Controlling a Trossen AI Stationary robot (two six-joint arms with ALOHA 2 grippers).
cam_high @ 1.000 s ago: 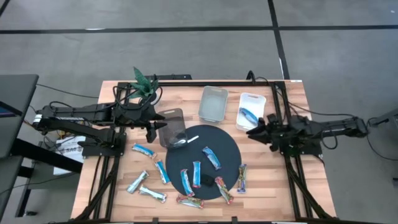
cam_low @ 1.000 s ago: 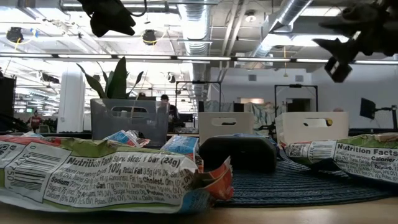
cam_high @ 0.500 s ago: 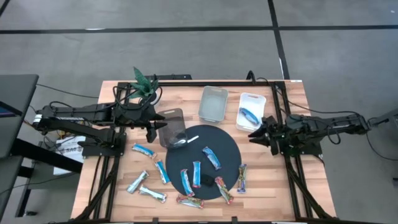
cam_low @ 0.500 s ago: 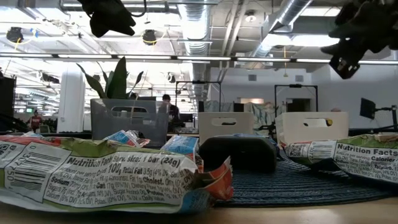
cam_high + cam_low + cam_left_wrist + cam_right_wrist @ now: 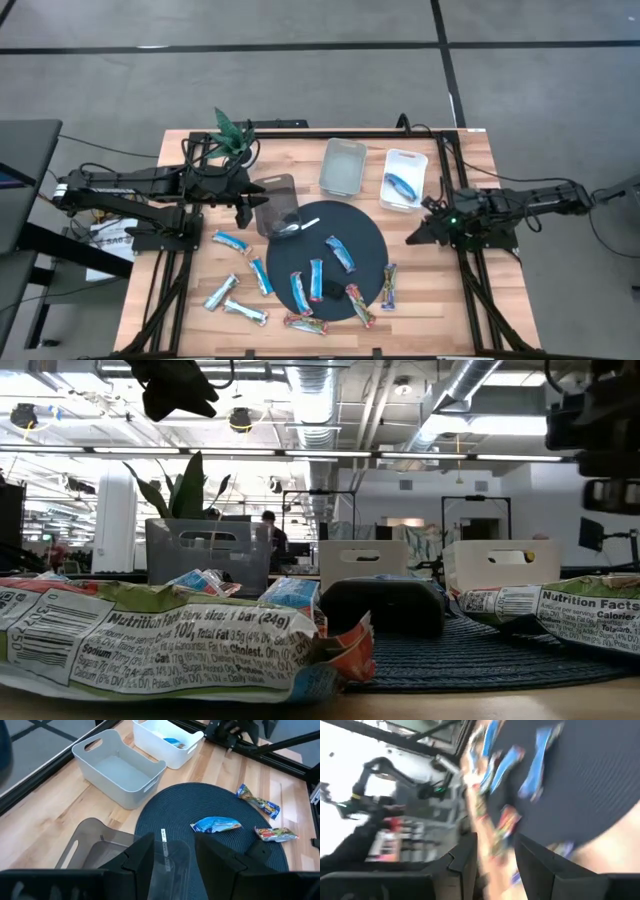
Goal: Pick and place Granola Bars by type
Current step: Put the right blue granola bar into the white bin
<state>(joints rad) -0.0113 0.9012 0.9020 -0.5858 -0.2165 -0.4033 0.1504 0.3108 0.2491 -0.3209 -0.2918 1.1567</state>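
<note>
- The left gripper (image 5: 243,207) hangs above the table's left part, just beside the smoky clear bin (image 5: 276,204); its fingers (image 5: 141,857) stand apart, holding nothing.
- Granola Bars (image 5: 231,241) lie loose on the wooden table (image 5: 180,170) below it, near but not touching; more sit on the round dark mat (image 5: 366,240).
- One blue bar (image 5: 399,185) lies in the white bin (image 5: 414,158), beside the empty grey bin (image 5: 342,166).
- The right gripper (image 5: 420,234) hovers at the mat's right edge, apart from the bars; its fingers (image 5: 465,860) are parted and empty.
</note>
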